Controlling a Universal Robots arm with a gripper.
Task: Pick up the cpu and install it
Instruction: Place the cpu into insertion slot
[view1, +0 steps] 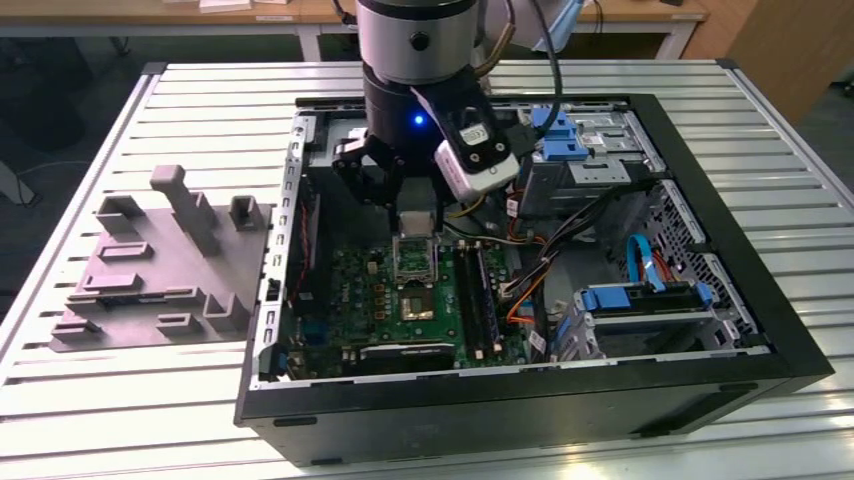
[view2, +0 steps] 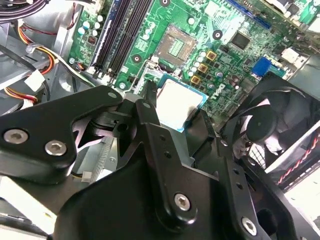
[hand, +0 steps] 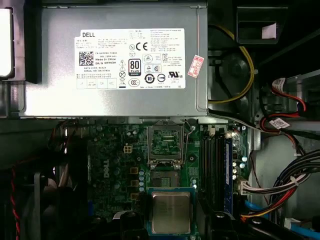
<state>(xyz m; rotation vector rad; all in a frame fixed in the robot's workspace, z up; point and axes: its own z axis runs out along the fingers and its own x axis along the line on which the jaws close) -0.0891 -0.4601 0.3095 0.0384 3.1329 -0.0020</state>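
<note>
Black claw (view2: 177, 107) grips one square silver-topped cpu (view2: 172, 97) over the green motherboard (view2: 200, 30). One open black computer case (view1: 534, 410) and one grey plastic fixture (view1: 134, 290) sit on the white slatted tabletop (view1: 107, 400). Wooden desks (view1: 641, 15) stand behind.

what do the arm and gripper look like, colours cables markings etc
The arm is a silver-grey cylinder ending in a black collar with a small blue light. A white camera box with a label sits beside it, dark cables running up. The gripper is black linkage bars with silver screws.
</note>
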